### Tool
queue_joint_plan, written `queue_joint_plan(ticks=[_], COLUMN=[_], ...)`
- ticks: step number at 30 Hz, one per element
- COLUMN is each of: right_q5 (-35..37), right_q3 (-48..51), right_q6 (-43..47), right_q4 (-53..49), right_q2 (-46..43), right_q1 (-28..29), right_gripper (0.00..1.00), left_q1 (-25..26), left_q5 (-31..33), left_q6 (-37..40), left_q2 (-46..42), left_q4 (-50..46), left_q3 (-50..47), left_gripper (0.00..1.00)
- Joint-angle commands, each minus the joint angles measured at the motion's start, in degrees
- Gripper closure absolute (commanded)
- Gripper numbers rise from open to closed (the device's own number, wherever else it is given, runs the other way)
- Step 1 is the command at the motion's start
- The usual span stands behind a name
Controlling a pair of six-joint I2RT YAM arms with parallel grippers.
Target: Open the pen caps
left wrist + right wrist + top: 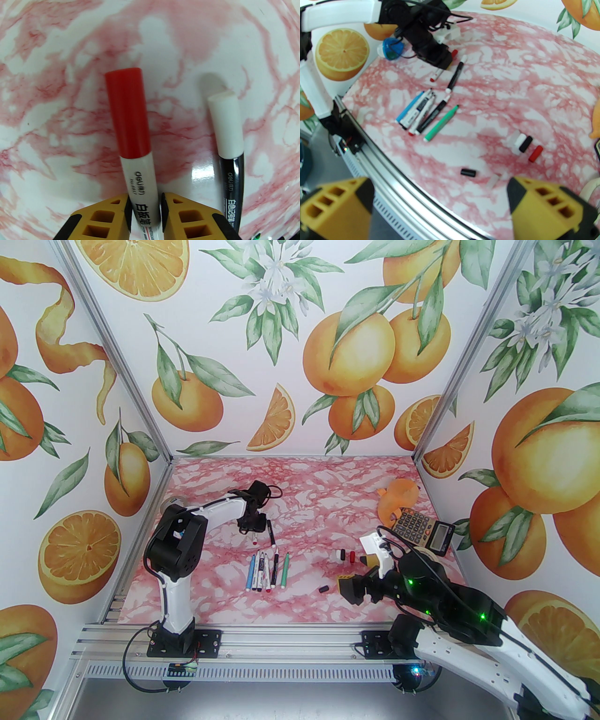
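Where orange-print walls point(300, 333) meet, pink-marbled tabletop point(328, 493) bears pens point(261, 573).

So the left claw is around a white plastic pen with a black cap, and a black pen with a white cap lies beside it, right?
Not quite. In the left wrist view, the left claw is around a white plastic pen with a red cylindrical cap, not black. The black pen with a white cap does lie beside it.

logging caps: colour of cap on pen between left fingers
Red cap, best in the left wrist view.
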State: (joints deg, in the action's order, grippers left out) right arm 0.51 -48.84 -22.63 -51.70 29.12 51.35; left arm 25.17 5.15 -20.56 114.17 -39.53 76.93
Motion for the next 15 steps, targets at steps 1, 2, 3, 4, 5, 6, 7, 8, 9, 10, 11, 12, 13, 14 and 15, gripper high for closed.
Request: queue_joint_plan(ticks=[1,2,3,4,5,6,7,8,9,10,11,12,13,14,15], right_q5=[1.66,1.66,1.59,1.50,1.53,1.92,2.38,2.87,3.63,4.88,6.21,7.20,7.89,8.76,9.39], right_q3=[0.24,0.24,0.24,0.15,0.15,0.02,-0.16,-0.44,-0.68,-0.71,-0.95,-1.24,-1.47,-1.81,-2.17], right_q6=[-0.39,-0.39,-0.48,-0.56,-0.73,-1.26,-1.80,-2.62,-3.61,-4.93,-6.61,-8.17,-9.49,-11.10,-12.35], right_q4=[-0.53,-0.50,-0.36,-0.33,-0.20,-0.20,-0.26,-0.20,0.27,1.04,1.81,2.69,3.54,4.43,5.27], right_q2=[-0.26,-0.25,-0.15,-0.07,-0.08,-0.07,0.04,0.26,0.36,0.43,0.70,1.03,1.30,1.75,2.10], right_q1=[0.40,0.41,0.34,0.34,0.34,0.33,0.33,0.34,0.34,0.33,0.33,0.35,0.35,0.42,0.33], right_gripper=[0.00,0.00,0.00,0.00,0.00,0.00,0.00,0.00,0.00,0.00,0.00,0.01,0.01,0.01,0.01], left_q1=[-1.36,-1.46,-2.04,-2.05,-2.07,-2.14,-2.12,-2.16,-2.10,-2.15,-2.06,-1.97,-1.81,-1.38,-0.90], left_q5=[-0.80,-1.53,-2.51,-2.54,-3.21,-3.70,-4.30,-5.47,-6.78,-8.11,-9.77,-11.92,-13.76,-15.79,-17.09], left_q6=[1.12,1.17,2.62,4.44,5.26,5.81,6.23,6.95,7.27,7.65,8.02,8.32,8.66,9.28,9.91], left_q2=[1.14,1.08,0.67,-0.83,-1.81,-2.82,-3.80,-4.92,-6.50,-7.69,-8.99,-10.08,-10.92,-11.85,-12.54], left_q4=[1.86,2.01,2.24,1.54,1.50,1.23,0.72,0.31,0.24,0.16,0.35,0.50,0.59,0.65,0.53], left_q3=[0.64,0.65,1.23,2.30,2.56,3.01,3.50,3.99,4.19,4.28,4.36,4.53,4.74,5.04,5.48], left_gripper=[0.78,0.79,0.80,0.81,0.82,0.83,0.83,0.84,0.84,0.84,0.84,0.84,0.84,0.84,0.84])
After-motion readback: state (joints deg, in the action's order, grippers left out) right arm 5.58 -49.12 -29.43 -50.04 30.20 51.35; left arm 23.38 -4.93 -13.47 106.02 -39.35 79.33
